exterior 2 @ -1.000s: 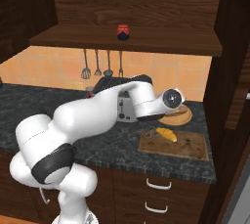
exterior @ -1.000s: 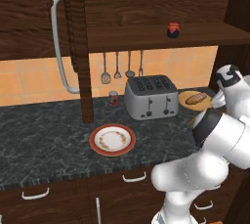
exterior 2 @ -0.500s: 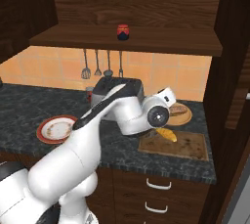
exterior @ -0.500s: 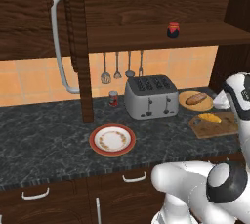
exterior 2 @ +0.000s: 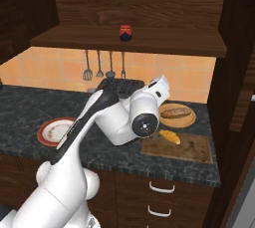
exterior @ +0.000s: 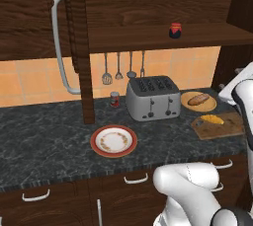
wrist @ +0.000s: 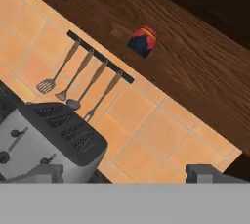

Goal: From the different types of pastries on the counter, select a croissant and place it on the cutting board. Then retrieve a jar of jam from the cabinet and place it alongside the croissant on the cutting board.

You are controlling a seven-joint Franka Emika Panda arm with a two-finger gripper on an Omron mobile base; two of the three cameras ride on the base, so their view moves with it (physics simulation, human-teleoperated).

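The jar of jam (exterior: 175, 30) is what we look at first: it stands upright on the plank shelf (exterior: 207, 36) of the cabinet (exterior: 148, 3), untouched, its red lid on top, and in the hand view it sits tilted near the top middle (wrist: 143, 41), well ahead of us. Our gripper (wrist: 124, 171) has its fingers (wrist: 46, 173) spread wide apart with nothing between them, pointing up toward the shelf and the tiled wall. Below the shelf we see the rail of hanging utensils (exterior: 118, 67) and the silver toaster (exterior: 152, 97) on the counter (exterior: 44, 141). The croissant (exterior: 212, 119) already lies on the cutting board (exterior: 225, 127), near the board's back edge; from the right base view we see it at the board's left end (exterior 2: 170, 136), just beside our arm's wrist joint. The darker bun (exterior 2: 176, 112) rests on the tan plate (exterior 2: 188, 121) just behind the board. A red-rimmed plate (exterior: 113, 140) lies on the counter in front of the toaster and to its left, and a small red canister (exterior: 114, 99) stands just left of the toaster
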